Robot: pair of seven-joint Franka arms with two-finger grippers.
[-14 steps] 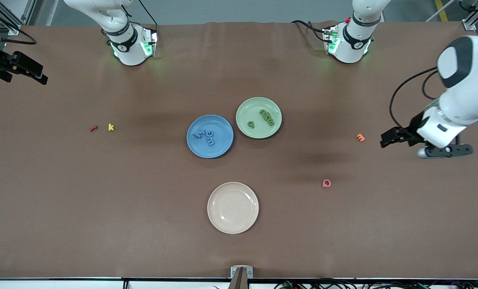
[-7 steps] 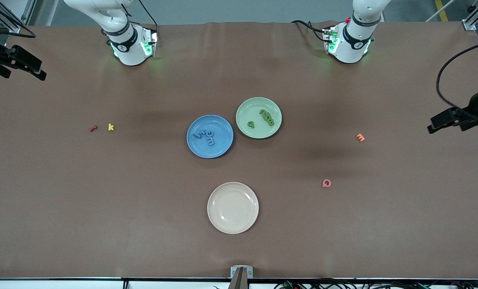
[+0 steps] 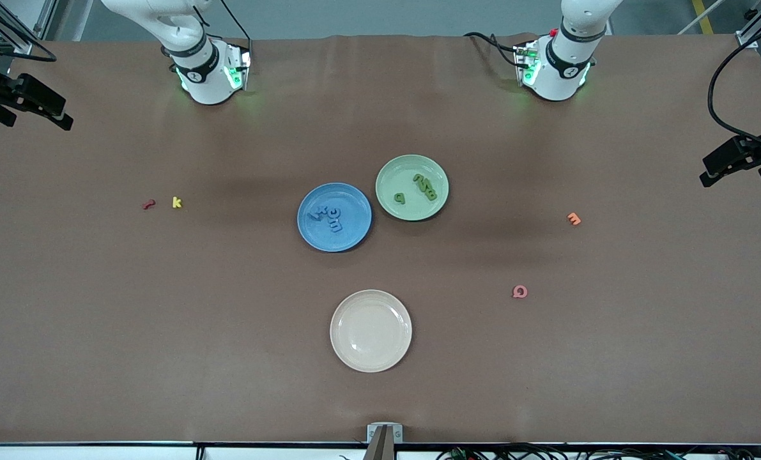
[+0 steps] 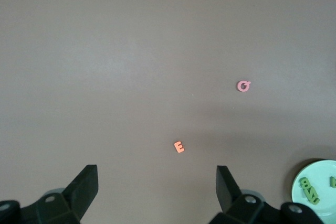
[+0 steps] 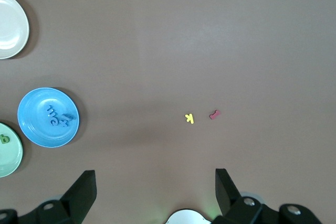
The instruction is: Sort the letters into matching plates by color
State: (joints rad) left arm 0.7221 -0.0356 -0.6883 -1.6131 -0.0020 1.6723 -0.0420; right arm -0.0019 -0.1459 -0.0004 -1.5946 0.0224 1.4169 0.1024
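Front view: blue letters [image 3: 328, 217] lie in the blue plate [image 3: 354, 239], green letters [image 3: 423, 186] in the pale green plate [image 3: 390, 169].
The blue cluster's long axis runs from 10 to 4 o'clock, and so does the green one's. Both plates lie close together near the worktop [image 3: 227, 332] centre. Left tool [image 4: 157, 192] and right tool [image 5: 155, 190] hang released over the worktop ends, well apart from the plates.

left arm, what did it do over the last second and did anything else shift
The left gripper has pulled away from over the table near the orange letter to the table's edge at the left arm's end, open and empty. The right gripper barely shifted, waiting at its own end. The blue plate, green plate, cream plate and all letters stayed put.
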